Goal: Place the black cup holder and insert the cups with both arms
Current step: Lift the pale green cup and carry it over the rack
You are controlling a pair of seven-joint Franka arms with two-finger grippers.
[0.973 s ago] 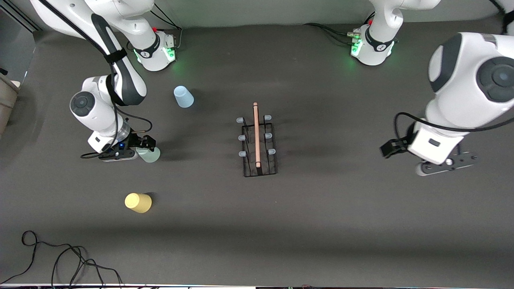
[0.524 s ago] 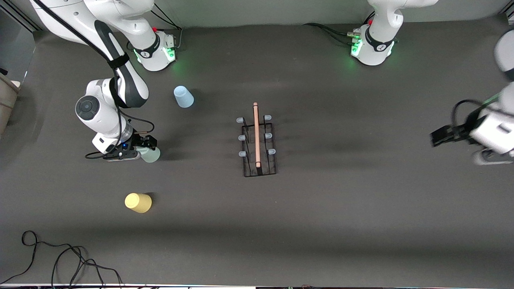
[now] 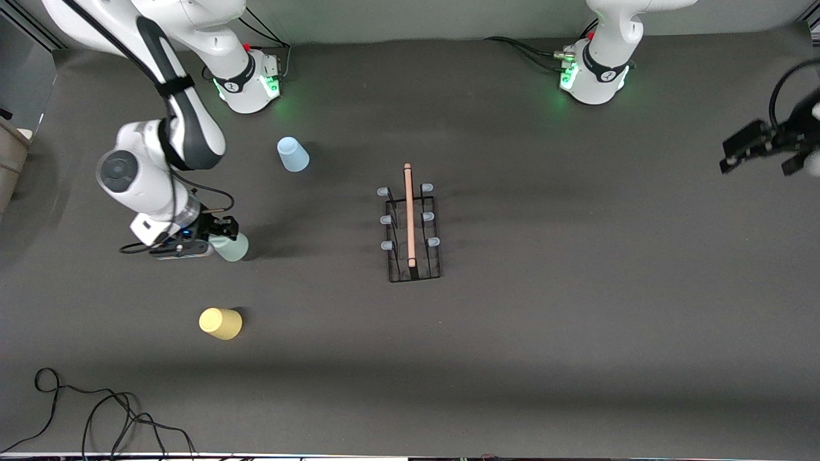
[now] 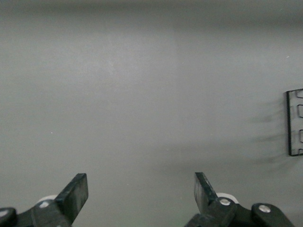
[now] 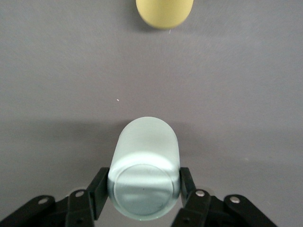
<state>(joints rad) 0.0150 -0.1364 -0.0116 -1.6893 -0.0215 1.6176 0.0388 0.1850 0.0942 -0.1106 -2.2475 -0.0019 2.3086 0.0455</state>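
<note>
The black cup holder [image 3: 414, 225] stands mid-table, wooden rod on top, pegs bare; its edge shows in the left wrist view [image 4: 294, 123]. My right gripper [image 3: 224, 237] is shut on the pale green cup [image 3: 232, 248] toward the right arm's end; in the right wrist view the fingers [image 5: 100, 182] clamp the cup [image 5: 144, 161]. The yellow cup [image 3: 220, 323] [image 5: 164, 12] stands nearer the front camera. The light blue cup [image 3: 293, 155] stands farther from it. My left gripper [image 3: 737, 150] [image 4: 140, 189] is open and empty over the left arm's end of the table.
A black cable [image 3: 96, 410] lies coiled at the table's near edge toward the right arm's end. Both green-lit bases [image 3: 256, 80] [image 3: 592, 77] stand along the far edge.
The left arm has swung away from the holder to the table's end, open and empty. The right gripper, shut on the green cup, has shifted slightly toward the right arm's end.
</note>
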